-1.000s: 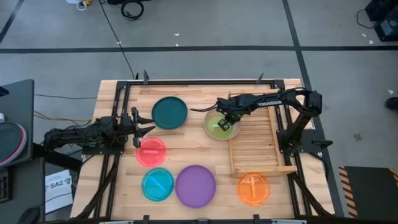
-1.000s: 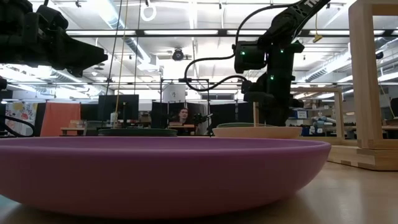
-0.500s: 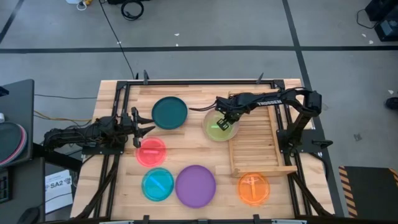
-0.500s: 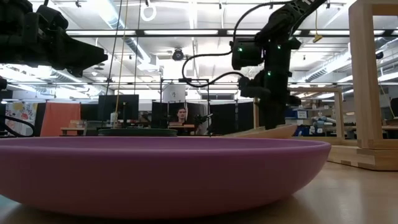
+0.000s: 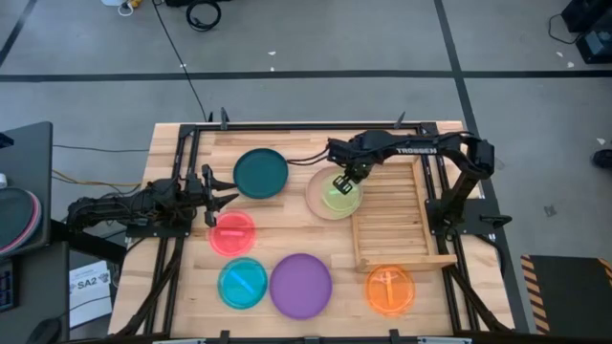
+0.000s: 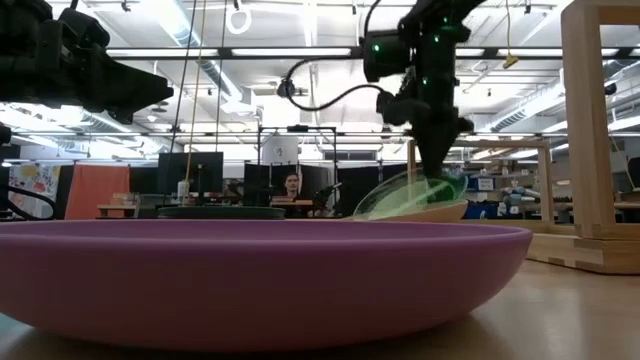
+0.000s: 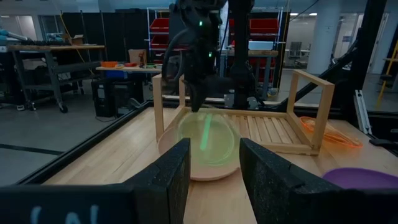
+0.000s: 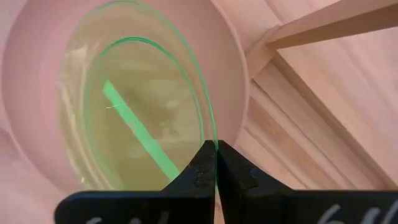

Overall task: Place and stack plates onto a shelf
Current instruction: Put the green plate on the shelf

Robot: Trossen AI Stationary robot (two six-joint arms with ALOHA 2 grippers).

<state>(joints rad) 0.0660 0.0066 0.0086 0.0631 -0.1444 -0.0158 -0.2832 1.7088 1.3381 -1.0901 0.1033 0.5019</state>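
Green plate (image 5: 339,194) (tilted) over pink plate (image 5: 317,203), beside shelf (image 5: 394,215).

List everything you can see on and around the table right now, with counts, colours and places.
Green plate: 1, translucent green, tilted, rim pinched, over the pink plate.
Pink plate: 1, pale pink, beside the shelf's left rail.
Teal plate: 1, dark teal, table's far left-centre.
Red plate: 1, red-pink, near left gripper.
Cyan plate: 1, near edge.
Purple plate: 1, near edge, centre.
Orange plate: 1, below shelf.
Shelf: 1, light wood, right side.
Left gripper: open, waiting at left.
Right gripper: shut on green plate.
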